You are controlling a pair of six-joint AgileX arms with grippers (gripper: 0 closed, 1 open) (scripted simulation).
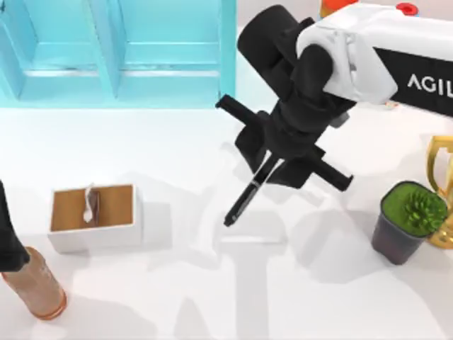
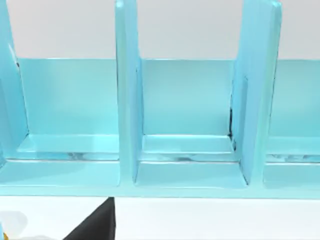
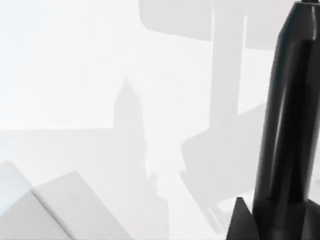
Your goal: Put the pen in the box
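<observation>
The pen (image 1: 243, 202), slim and black with a silvery clip, hangs tilted above the middle of the table, its tip pointing down toward the left. My right gripper (image 1: 273, 161) is shut on the pen's upper end. In the right wrist view the pen (image 3: 284, 125) runs as a dark shaft close to the camera. The box (image 1: 94, 237), white outside and brown inside with a silvery-white piece on its divider, sits on the table at the left, well away from the pen. My left arm (image 1: 7, 244) is parked at the left edge.
A big turquoise shelf unit (image 1: 117, 53) stands along the back left, and its compartments (image 2: 185, 130) face the left wrist camera. A potted plant (image 1: 409, 221) and a gold trophy (image 1: 442, 191) stand at the right. A brown bottle (image 1: 39, 287) stands in front of the box.
</observation>
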